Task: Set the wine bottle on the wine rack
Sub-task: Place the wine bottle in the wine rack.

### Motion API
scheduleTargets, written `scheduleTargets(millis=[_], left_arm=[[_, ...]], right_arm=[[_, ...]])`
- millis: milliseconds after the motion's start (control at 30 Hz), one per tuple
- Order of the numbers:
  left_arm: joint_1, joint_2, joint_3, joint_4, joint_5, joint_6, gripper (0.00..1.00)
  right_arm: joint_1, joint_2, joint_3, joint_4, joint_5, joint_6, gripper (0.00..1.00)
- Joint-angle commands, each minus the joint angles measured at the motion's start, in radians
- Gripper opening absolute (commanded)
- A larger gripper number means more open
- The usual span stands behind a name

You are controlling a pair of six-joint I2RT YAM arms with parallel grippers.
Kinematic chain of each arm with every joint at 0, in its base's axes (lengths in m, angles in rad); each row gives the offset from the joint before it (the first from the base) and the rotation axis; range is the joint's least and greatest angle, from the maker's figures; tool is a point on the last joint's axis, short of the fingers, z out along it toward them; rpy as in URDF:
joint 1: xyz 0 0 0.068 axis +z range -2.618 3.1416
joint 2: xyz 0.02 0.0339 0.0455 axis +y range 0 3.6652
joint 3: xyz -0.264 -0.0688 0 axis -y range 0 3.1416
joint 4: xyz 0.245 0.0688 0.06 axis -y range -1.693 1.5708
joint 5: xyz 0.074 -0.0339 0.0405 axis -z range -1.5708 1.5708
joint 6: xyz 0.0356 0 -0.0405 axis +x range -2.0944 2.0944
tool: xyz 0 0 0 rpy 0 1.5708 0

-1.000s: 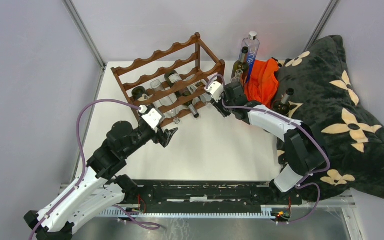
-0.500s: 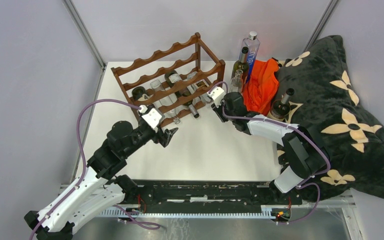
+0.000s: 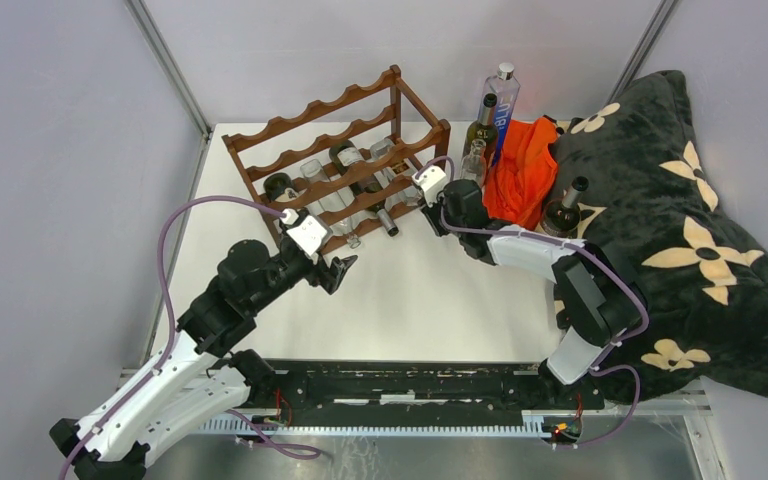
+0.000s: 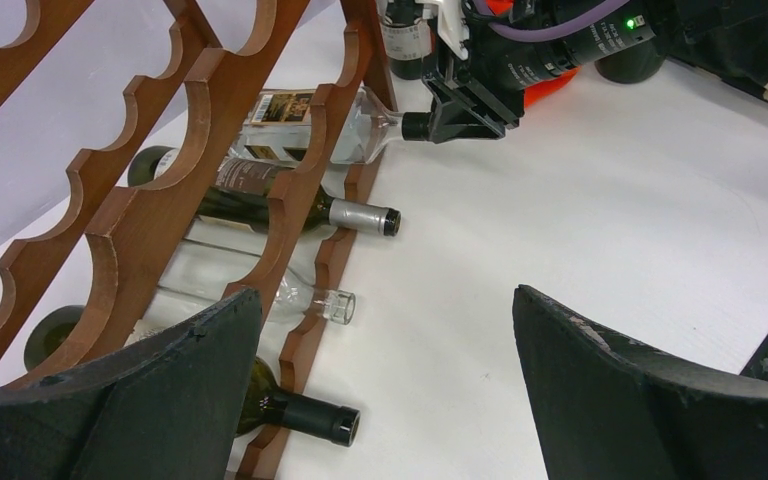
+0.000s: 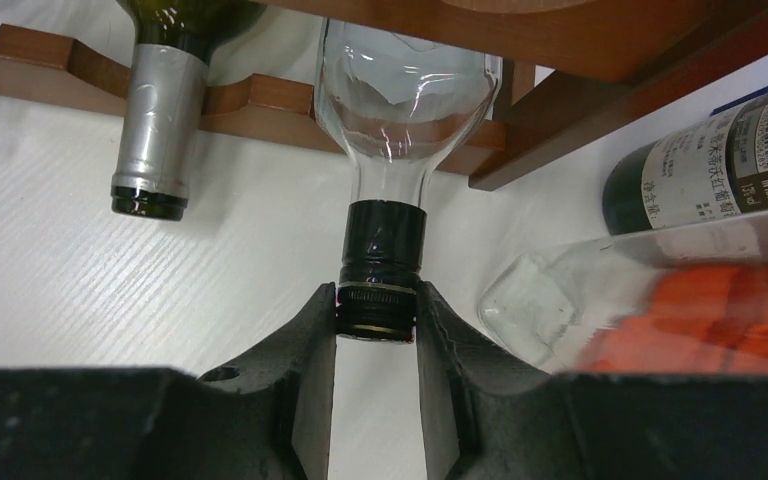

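The wine rack (image 3: 340,160), reddish-brown wood with wavy rails, stands at the back of the table. A clear wine bottle (image 5: 410,90) lies on its lowest tier at the right end, with its black-capped neck sticking out toward me. My right gripper (image 5: 377,310) is shut on that cap; the top view shows this gripper (image 3: 418,195) at the rack's right front corner. The same bottle (image 4: 340,125) shows in the left wrist view. My left gripper (image 4: 385,330) hangs open and holds nothing, in front of the rack's left part (image 3: 338,270).
Three more bottles lie on the lowest tier: a dark one with a silver capsule (image 4: 360,215), a clear one (image 4: 335,305) and a dark green one (image 4: 315,417). Upright bottles (image 3: 480,125), an orange cloth (image 3: 520,165) and a black flowered blanket (image 3: 660,200) with a bottle (image 3: 563,210) crowd the right side.
My right arm has shifted slightly left and back toward me, its gripper staying on the bottle's neck by the rack. The left arm has barely moved.
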Motion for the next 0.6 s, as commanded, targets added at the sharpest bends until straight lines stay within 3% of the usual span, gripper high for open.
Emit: scheduleTargets(millis=[0, 567], left_arm=[[0.009, 0.002, -0.002, 0.054, 0.006, 0.001, 1.0], [0.016, 0.013, -0.003, 0.052, 0.019, 0.005, 1.0]], right_arm=[[0.002, 0.057, 0.025, -0.014, 0.002, 0.034, 0.05], [0.002, 0.147, 0.061, -0.035, 0.003, 0.019, 0.05]])
